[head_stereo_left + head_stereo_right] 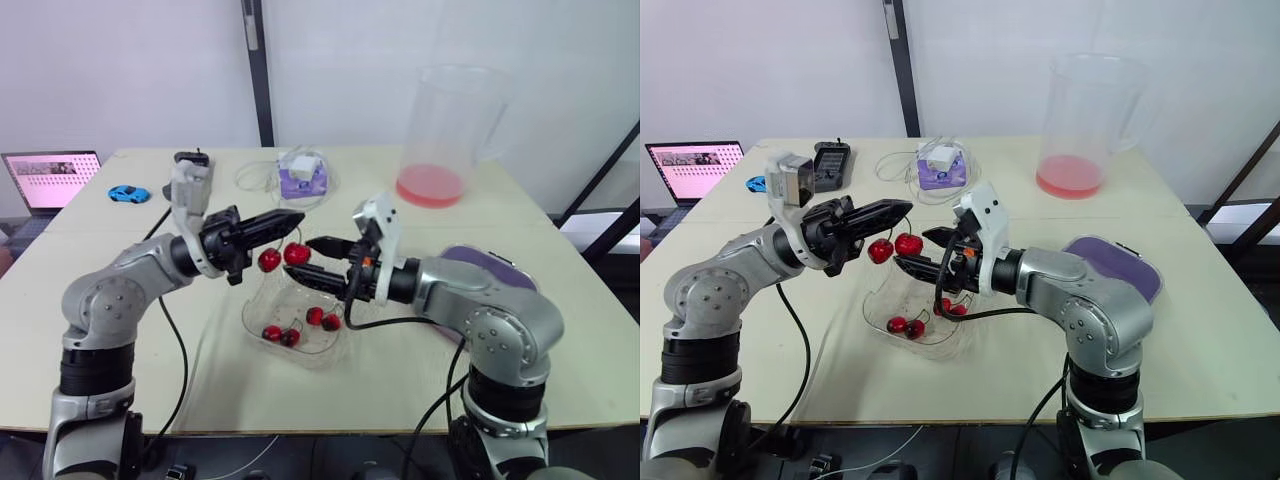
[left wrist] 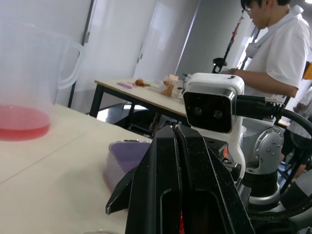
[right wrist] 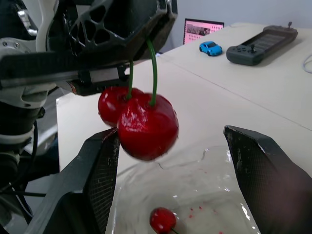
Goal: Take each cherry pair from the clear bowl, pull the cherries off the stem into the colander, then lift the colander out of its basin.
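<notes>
My left gripper [image 1: 290, 219] is shut on the green stem of a cherry pair [image 1: 283, 257], which hangs just above the clear bowl [image 1: 255, 310]. Several more red cherries [image 1: 300, 325] lie in the bowl. My right gripper [image 1: 310, 258] is open and faces the left one, its fingers [image 3: 97, 165] on either side of the hanging cherries [image 3: 146, 122] without touching them. The purple colander in its basin [image 1: 480, 265] sits on the table to the right, partly hidden behind my right arm.
A tall clear pitcher [image 1: 445, 130] with red liquid stands at the back right. A small purple box with a cable [image 1: 300, 175], a game controller [image 1: 830, 160], a blue toy car [image 1: 128, 193] and a laptop [image 1: 50, 180] lie at the back left. A person [image 2: 273, 44] stands beyond.
</notes>
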`<state>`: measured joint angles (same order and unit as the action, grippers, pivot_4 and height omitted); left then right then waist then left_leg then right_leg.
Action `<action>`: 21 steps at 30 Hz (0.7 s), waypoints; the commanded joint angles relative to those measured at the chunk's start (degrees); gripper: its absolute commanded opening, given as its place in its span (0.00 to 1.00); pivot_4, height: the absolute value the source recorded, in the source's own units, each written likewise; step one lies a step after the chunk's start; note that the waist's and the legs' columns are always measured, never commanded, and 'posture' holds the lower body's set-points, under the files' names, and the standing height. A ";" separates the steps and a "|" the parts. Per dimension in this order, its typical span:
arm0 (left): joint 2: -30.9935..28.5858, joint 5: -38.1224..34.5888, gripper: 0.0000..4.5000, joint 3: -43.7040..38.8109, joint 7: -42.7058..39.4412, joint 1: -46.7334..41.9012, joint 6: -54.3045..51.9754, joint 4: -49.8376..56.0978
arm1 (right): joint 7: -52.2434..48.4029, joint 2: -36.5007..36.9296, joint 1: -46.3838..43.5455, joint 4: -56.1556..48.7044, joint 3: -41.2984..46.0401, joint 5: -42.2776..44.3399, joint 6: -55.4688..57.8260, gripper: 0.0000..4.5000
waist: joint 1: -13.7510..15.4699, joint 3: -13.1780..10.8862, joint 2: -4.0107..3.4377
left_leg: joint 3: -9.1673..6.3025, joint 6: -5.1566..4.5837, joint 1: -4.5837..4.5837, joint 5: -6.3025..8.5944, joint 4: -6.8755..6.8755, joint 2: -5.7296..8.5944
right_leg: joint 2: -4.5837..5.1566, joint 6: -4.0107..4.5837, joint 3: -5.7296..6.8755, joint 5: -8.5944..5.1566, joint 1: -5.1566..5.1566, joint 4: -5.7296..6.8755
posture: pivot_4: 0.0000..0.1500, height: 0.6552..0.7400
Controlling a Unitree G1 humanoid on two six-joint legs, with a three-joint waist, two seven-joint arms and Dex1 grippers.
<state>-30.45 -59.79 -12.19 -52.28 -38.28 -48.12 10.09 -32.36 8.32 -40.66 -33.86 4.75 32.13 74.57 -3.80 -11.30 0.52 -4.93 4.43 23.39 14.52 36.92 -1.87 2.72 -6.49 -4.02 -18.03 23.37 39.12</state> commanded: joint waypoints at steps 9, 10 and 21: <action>-0.20 0.57 0.00 -0.06 -1.61 0.44 2.06 0.92 | 3.76 -0.07 0.05 -0.94 -0.01 6.39 -1.42 0.42 | -0.06 0.00 0.00 | 0.00 0.00 0.00 0.00 -0.01 0.00 | -0.01 0.00 0.00 0.00 0.01 0.00 | 1.00 0.92; -0.18 0.54 0.00 0.00 -1.66 0.55 2.06 0.93 | 4.20 -0.22 -0.08 -0.83 0.19 6.82 -1.50 0.30 | -0.04 0.00 0.00 | 0.00 0.00 0.00 0.00 -0.01 0.00 | -0.01 0.00 0.00 0.00 0.01 0.00 | 1.00 0.92; 0.24 1.19 0.00 0.33 -1.84 0.89 3.07 0.70 | 7.13 0.75 -0.26 -0.61 0.93 11.21 -1.40 0.15 | -0.02 0.00 0.00 | 0.00 0.00 0.00 0.00 -0.01 0.00 | 0.00 0.00 0.00 0.00 0.00 -0.01 | 1.00 0.92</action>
<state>-30.18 -58.52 -11.69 -53.93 -36.78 -45.79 10.01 -25.62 9.09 -39.86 -33.51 4.81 41.69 74.43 -3.82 -11.30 0.52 -4.93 4.42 23.39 14.52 36.90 -1.88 2.72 -6.49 -4.02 -18.03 23.38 39.11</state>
